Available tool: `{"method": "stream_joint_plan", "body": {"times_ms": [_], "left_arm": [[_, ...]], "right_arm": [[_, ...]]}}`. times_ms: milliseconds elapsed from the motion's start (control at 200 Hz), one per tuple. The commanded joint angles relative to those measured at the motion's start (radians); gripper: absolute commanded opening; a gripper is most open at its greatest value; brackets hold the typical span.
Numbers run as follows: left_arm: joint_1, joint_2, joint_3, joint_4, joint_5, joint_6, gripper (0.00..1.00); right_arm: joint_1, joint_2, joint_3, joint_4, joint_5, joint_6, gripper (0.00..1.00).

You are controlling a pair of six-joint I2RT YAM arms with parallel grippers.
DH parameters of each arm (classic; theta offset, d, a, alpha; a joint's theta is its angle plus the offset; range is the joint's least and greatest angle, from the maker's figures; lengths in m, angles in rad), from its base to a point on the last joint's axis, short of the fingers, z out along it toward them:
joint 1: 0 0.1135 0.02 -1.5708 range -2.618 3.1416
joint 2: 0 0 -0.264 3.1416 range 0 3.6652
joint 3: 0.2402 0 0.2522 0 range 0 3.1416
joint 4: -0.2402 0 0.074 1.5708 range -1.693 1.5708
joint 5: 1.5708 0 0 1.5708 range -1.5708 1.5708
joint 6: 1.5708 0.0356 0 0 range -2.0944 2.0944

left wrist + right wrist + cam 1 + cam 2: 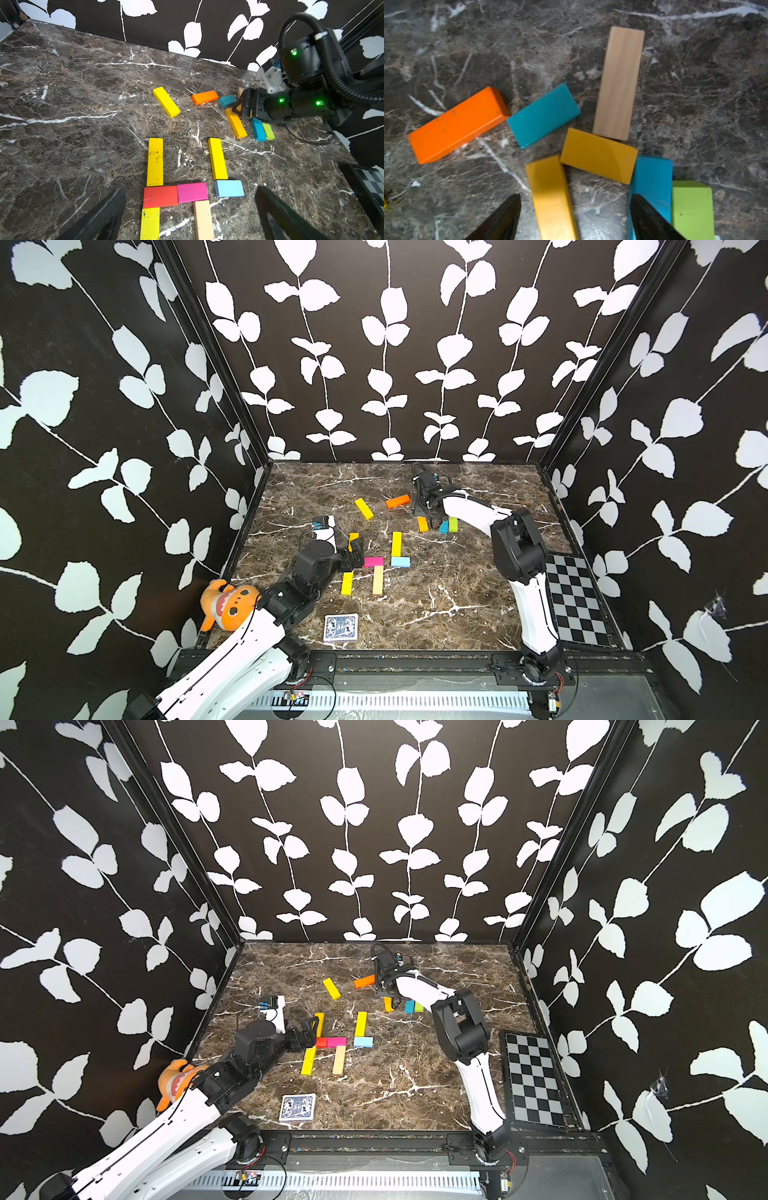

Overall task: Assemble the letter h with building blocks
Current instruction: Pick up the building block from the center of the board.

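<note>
h looks done to me: 5 bars touching. l gripper over it, fingers wide apart, empty. r gripper fingers apart astride amber spare, not clamped. i'd just retract.

A blue-patterned playing card is lying flat near the marbled surface's front edge. An orange plush toy is sitting at the front-left corner, a checkerboard is lying along the right side, and leaf-patterned walls are enclosing everything.

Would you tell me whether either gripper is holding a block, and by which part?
Nothing is held: the left gripper is open over the letter h, and the right gripper stands open astride an amber block.
</note>
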Motion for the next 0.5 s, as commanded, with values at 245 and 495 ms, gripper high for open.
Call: {"method": "stream_joint_plan", "body": {"times_ms": [245, 495], "left_arm": [[-0.003, 0.047, 0.004, 0.015, 0.014, -0.015, 0.99], [-0.003, 0.072, 0.008, 0.026, 0.028, -0.012, 0.99]], "right_arm": [[-0.036, -0.052, -0.128, 0.201, -0.169, 0.035, 0.81], [-0.039, -0.061, -0.198, 0.231, -0.171, 0.103, 0.8]]}}
